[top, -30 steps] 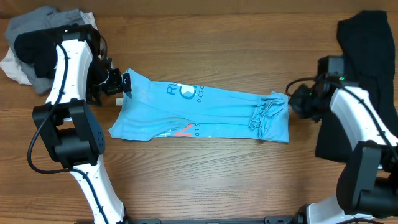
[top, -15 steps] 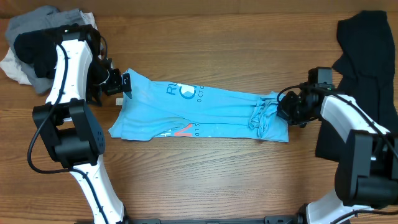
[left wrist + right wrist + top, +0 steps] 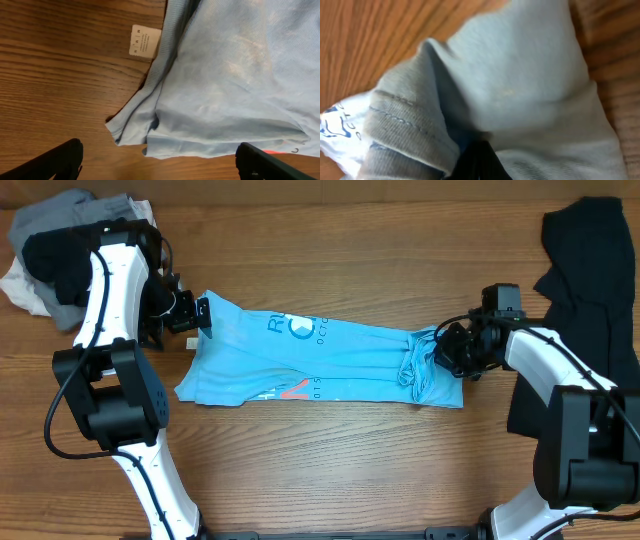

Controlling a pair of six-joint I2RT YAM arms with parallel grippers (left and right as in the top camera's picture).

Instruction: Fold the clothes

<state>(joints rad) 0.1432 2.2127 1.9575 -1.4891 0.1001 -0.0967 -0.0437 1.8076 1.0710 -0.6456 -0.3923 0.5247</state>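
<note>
Wood table — right tool pressing on T-shirt.

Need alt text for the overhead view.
A sky-blue T-shirt lies folded into a strip across a wooden table, the open left gripper at its left end and the shut right gripper at its bunched right end. A black garment lies far right, a clothes pile top left.
</note>
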